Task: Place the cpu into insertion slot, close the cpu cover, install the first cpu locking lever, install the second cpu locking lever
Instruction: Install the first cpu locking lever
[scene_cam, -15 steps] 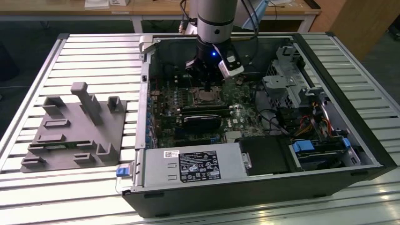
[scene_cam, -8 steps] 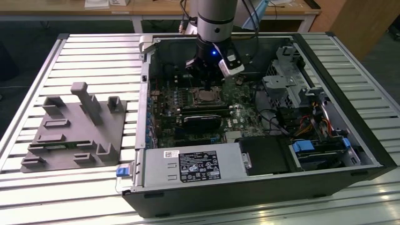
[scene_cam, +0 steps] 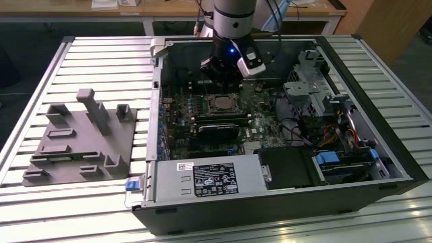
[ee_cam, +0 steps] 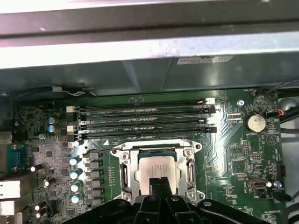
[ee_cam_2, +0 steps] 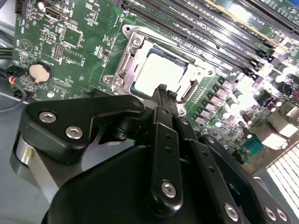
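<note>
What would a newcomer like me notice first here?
An open computer case lies on a slatted metal table, with the robot arm reaching down into it. In both wrist views the tool hangs close over a silvery chip in its metal-framed socket on the green board.

A black label (scene_cam: 214, 179) and a white sticker (scene_cam: 184, 166) sit on the power supply (scene_cam: 169, 188); their print cannot be read.
</note>
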Controlling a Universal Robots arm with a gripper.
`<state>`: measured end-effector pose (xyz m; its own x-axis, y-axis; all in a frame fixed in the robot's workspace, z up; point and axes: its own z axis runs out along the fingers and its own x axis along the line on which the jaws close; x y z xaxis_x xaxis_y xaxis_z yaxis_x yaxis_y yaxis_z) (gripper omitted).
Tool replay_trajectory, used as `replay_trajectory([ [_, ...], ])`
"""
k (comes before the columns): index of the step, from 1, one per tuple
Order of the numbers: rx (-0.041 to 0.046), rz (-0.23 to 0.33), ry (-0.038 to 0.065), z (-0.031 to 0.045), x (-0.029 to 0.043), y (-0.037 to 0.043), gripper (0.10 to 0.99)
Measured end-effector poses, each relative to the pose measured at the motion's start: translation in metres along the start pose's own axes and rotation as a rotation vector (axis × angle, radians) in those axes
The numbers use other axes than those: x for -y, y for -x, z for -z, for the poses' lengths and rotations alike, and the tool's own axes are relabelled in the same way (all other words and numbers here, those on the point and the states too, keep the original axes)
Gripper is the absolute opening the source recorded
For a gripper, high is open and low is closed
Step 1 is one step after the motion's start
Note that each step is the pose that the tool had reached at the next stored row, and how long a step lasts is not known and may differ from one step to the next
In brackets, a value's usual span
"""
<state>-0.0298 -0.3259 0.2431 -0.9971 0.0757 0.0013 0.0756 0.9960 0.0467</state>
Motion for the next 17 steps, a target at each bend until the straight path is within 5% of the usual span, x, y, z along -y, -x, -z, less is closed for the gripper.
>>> replay_trajectory([
  [9,0.0001,0.0,0.0,0.0035,-0.0001,-0.0005,0.106],
  [17,0.0,0.0,0.0,0.0036,0.0011,-0.0159,0.106],
])
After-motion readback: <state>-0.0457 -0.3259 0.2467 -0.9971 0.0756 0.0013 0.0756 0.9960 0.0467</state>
